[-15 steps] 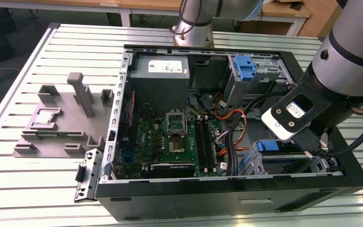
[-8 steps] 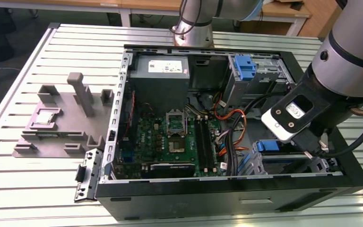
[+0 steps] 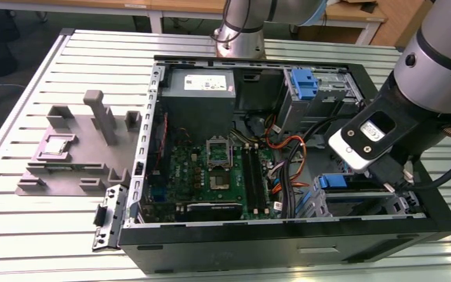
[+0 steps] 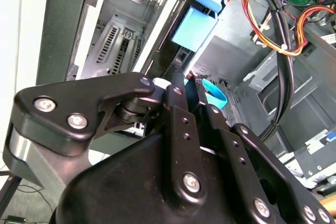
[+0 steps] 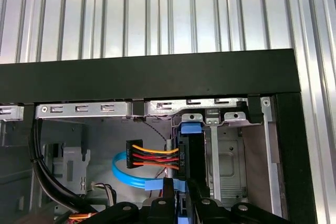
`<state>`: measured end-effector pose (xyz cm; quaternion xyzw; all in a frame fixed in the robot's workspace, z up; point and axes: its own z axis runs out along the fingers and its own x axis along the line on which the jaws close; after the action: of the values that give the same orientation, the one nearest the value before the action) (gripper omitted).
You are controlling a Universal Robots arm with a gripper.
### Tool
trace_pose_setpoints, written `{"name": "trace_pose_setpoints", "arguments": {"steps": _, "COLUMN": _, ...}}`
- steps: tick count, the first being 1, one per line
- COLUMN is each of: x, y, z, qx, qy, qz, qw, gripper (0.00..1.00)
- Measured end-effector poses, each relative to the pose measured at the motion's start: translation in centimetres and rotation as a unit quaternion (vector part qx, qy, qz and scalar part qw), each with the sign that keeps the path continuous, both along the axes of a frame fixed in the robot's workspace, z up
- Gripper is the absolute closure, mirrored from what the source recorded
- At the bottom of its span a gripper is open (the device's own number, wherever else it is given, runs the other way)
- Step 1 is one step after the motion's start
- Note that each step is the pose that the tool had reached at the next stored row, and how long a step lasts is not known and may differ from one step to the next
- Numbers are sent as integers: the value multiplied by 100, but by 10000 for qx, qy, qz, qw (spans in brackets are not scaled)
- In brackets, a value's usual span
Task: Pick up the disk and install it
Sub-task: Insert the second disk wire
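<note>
The gripper (image 5: 180,188) sits low in the open computer case (image 3: 288,235), at the lower right of the exterior view, down in the drive bay corner. In the first wrist view its two black fingers (image 5: 195,188) stand close together at the bottom centre of the frame, part open near a thin dark edge-on slab with a blue tab at its top: this appears to be the disk (image 5: 187,153), standing upright in the metal bay (image 5: 227,156), though so little of it shows that I cannot be sure of the match. The grip is not yet closed on it. In the second wrist view the fingers (image 4: 176,109) point into the same slot, with a blue bracket (image 4: 195,27) above them in the upper centre of the frame.

Just beside the disk, toward the centre of the first wrist view, a black connector with red, orange and yellow wires (image 5: 152,157) and a looping light blue cable (image 5: 126,177) hang in the case.

In the exterior view, a blue caddy (image 3: 305,83) sits in the upper right of the case, the grey power supply (image 3: 199,85) in the upper centre, and the green motherboard (image 3: 209,176) across the middle. A grey fixture (image 3: 80,147) rests on the slatted table (image 3: 53,235) at the frame's left.
</note>
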<state>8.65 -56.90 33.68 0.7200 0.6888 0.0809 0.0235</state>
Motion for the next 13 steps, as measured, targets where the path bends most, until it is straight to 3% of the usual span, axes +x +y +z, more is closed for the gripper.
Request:
{"name": "trace_pose_setpoints", "arguments": {"steps": 3, "x": 12, "y": 0, "z": 48, "qx": 0, "qy": 23, "qz": -3, "qw": 10000, "gripper": 76}}
{"name": "trace_pose_setpoints", "arguments": {"steps": 9, "x": 66, "y": 0, "z": 59, "qx": 0, "qy": 95, "qz": -10, "qw": 10000, "gripper": 76}}
{"name": "trace_pose_setpoints", "arguments": {"steps": 13, "x": 100, "y": 1, "z": 66, "qx": 0, "qy": 152, "qz": -22, "qw": 9999, "gripper": 90}}
